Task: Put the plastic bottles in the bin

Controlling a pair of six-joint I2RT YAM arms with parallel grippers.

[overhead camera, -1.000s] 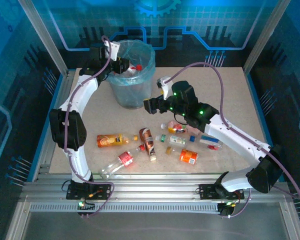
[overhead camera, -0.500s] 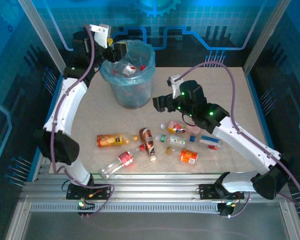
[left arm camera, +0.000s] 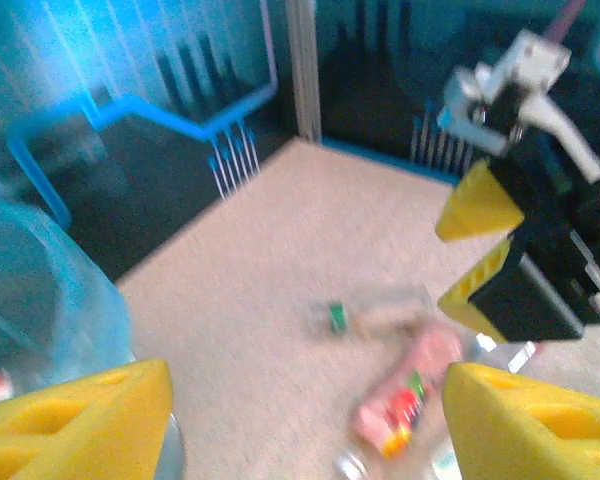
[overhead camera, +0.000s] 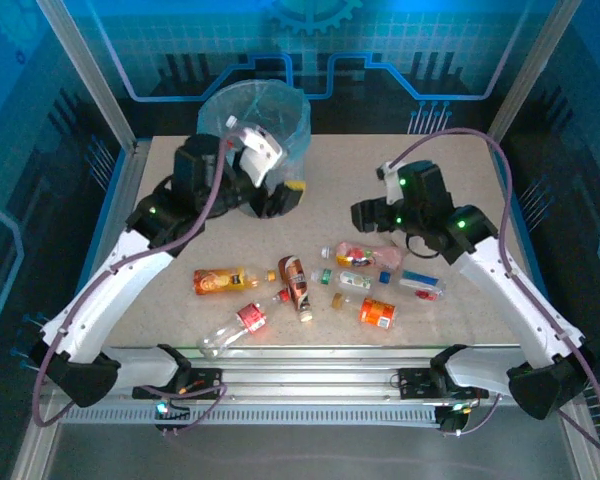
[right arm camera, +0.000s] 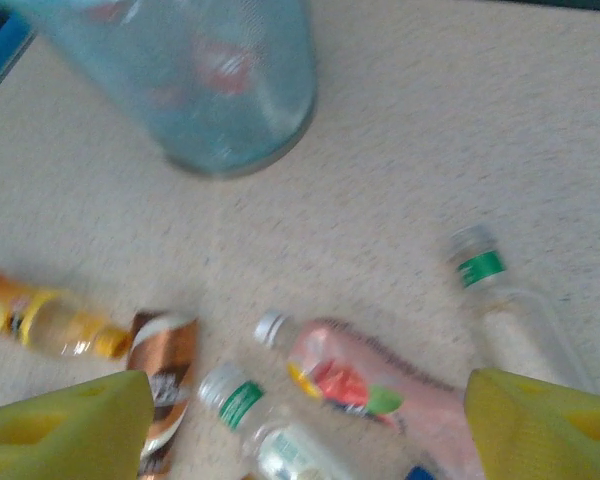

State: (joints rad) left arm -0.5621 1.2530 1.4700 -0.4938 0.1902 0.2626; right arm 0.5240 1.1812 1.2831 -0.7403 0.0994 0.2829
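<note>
Several plastic bottles lie on the table: an orange-label one (overhead camera: 220, 281), a brown one (overhead camera: 295, 283), a red-label one (overhead camera: 242, 322), an orange one (overhead camera: 377, 313) and a pink one (overhead camera: 365, 255). The bin (overhead camera: 255, 110) stands at the back with its blue bag. My left gripper (overhead camera: 285, 193) hangs open and empty in front of the bin. My right gripper (overhead camera: 365, 213) is open well above the table, behind the pink bottle (right arm camera: 370, 380), a green-capped bottle (right arm camera: 270, 430) beside it. The left wrist view shows the right gripper (left arm camera: 485, 240) and the blurred pink bottle (left arm camera: 410, 395).
The bin wall (left arm camera: 40, 290) is close on my left gripper's left side. A second clear bottle with a green band (right arm camera: 510, 310) lies right of the pink one. A blue-label bottle (overhead camera: 420, 283) lies under my right forearm. Metal frame posts and blue panels enclose the table.
My left arm swung from over the bin up and out in front of it, its gripper now open and empty. My right arm shifted right, toward the pink bottle.
</note>
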